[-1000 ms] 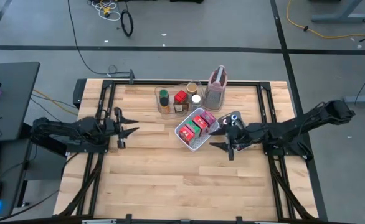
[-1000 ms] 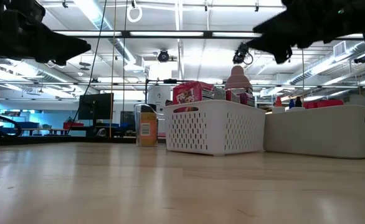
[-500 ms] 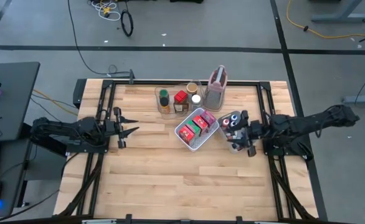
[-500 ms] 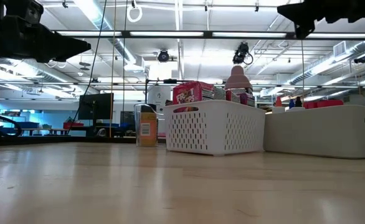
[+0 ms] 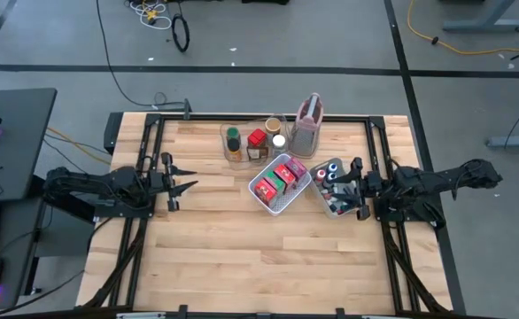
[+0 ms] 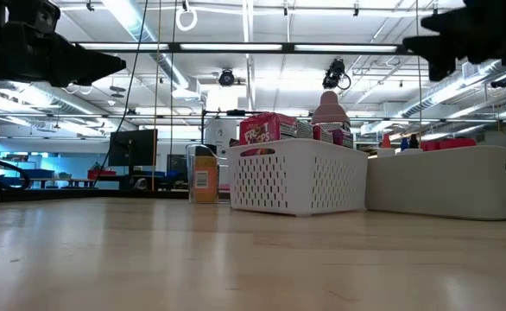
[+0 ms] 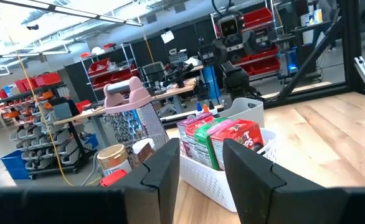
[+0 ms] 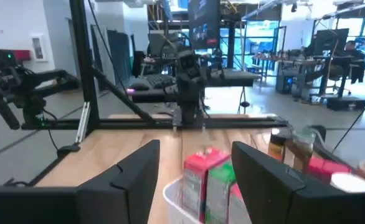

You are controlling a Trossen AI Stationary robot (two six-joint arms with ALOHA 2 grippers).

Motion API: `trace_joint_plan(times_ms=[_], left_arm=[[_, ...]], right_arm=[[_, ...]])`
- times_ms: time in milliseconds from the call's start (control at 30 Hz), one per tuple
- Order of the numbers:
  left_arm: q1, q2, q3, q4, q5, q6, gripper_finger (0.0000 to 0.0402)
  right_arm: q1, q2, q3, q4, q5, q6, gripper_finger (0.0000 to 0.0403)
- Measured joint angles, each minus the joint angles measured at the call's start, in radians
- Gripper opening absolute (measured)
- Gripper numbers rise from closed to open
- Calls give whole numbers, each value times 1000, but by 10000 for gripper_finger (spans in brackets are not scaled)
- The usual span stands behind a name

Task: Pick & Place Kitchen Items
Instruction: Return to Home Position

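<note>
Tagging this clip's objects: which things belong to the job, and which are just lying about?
Job: red and green boxes, spice jars, small capped bottles; left gripper, right gripper, both empty.
Lying about: white mesh basket, clear bin, white bin, pink-topped grater.

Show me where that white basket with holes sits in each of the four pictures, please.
High view: the white basket sits just right of the table's middle.
Low view: the basket stands mid-picture on the tabletop.
Left wrist view: it is straight ahead and close.
Right wrist view: only its rim shows, very near.
Shared landmark: the cereal boxes standing inside it.
</note>
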Motion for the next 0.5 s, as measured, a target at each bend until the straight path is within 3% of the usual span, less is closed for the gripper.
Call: trace_joint_plan(times_ms=[200,500], left_arm=[[0,0,0,0,1,0,132],[0,0,0,0,1,0,132]], right_arm=[[-2,-128,-103,16,29,9,210],[-2,-277,-113,-106,32,-16,210]])
